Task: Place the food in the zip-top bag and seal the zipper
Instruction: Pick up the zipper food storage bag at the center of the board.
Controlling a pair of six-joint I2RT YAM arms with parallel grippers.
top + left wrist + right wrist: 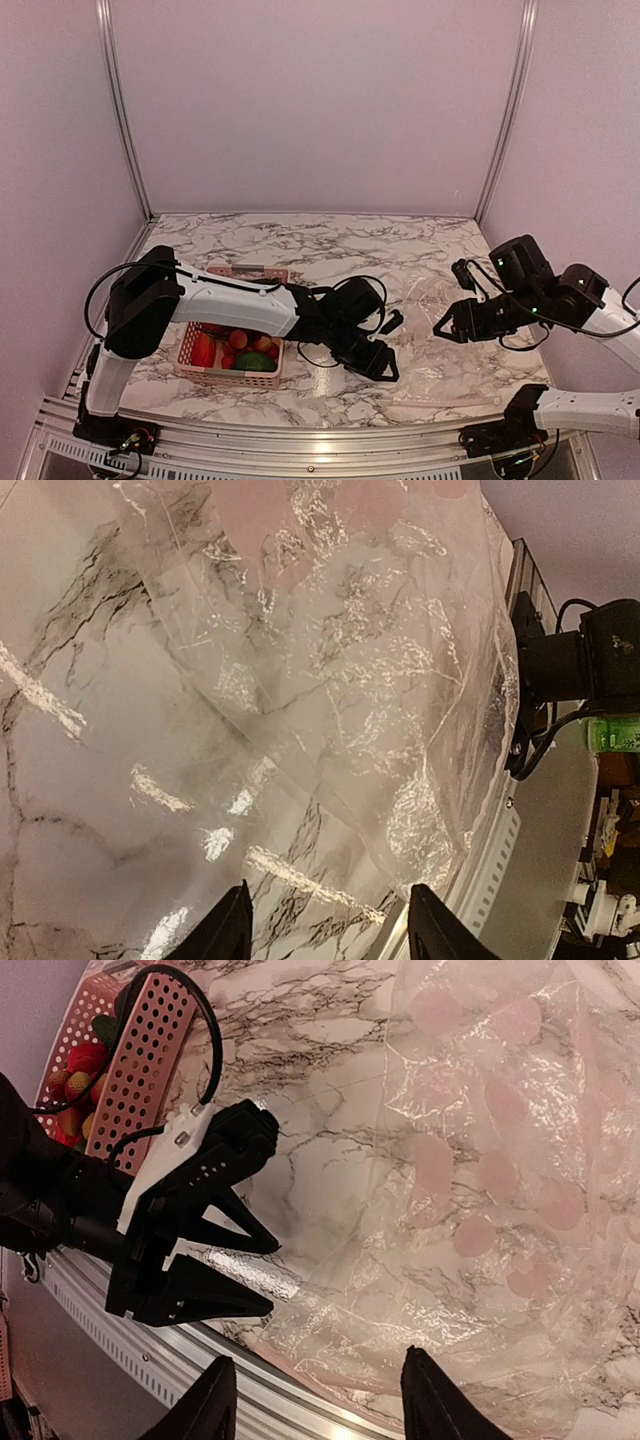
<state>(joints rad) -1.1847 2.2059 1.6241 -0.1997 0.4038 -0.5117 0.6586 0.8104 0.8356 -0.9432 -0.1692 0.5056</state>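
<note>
The clear zip-top bag (440, 345) lies flat on the marble table at the front right, empty. It also fills the left wrist view (350, 680) and the right wrist view (480, 1190). A pale zipper strip (445, 402) runs along its near edge. The food (235, 350), red and yellow-red pieces and a green one, sits in the pink basket (232, 378) at the left. My left gripper (395, 350) is open and empty at the bag's left edge, and it shows in the right wrist view (272, 1278). My right gripper (440, 330) is open and empty, hovering over the bag's right part.
The metal rail (330, 440) runs along the table's near edge, close to the bag and the left gripper. The basket (140, 1055) stands behind the left arm's forearm. Walls close in the table at the back and sides.
</note>
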